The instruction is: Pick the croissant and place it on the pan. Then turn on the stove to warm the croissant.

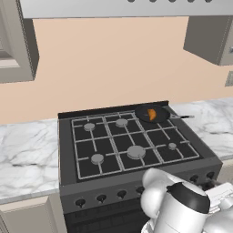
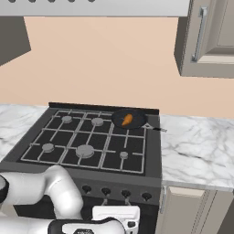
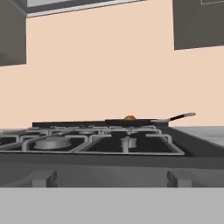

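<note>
With the croissant (image 1: pixel 151 114) already in the pan (image 1: pixel 152 113) on the stove (image 1: pixel 132 150) at its back right burner, the low end effector, its jaw state unclear, risks turning the wrong front knob (image 2: pixel 125 194), heating an empty burner.

Both base views look forward and down over the stove (image 1: pixel 136 150) from behind the arm, one from its left, one from its right; they share the whole cooktop, with the pan (image 1: pixel 152 113) toward 1 o'clock. The hand view sits low and close at the stove's front edge, facing level across the grates toward the wall.
</note>
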Motion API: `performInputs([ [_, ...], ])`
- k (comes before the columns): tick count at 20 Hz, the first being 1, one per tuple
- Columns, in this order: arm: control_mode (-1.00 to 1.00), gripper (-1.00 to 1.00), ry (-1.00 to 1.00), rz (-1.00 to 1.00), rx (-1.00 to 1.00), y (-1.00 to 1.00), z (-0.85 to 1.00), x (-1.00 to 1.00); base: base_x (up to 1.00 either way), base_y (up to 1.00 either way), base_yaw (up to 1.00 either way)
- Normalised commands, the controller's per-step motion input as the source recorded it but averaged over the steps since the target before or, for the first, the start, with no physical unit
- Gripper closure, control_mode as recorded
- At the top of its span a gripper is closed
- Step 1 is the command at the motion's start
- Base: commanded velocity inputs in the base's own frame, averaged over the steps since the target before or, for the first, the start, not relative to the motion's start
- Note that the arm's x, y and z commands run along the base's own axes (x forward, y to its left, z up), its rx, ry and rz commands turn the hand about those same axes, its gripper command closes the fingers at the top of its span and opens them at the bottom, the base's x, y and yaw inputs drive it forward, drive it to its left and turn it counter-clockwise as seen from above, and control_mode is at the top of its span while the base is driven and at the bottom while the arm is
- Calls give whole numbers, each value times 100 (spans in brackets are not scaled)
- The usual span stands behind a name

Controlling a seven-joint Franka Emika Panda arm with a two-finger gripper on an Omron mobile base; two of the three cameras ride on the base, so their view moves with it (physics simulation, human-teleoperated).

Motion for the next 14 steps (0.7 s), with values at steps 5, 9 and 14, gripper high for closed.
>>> performInputs([
  [5, -100, -100, 3, 0, 0, 0, -8, 18, 0, 0, 0],
  [9, -100, -100, 2, 0, 0, 0, -9, 18, 0, 0, 0],
  [14, -100, -100, 1, 0, 0, 0, -19, 13, 0, 0, 0],
])
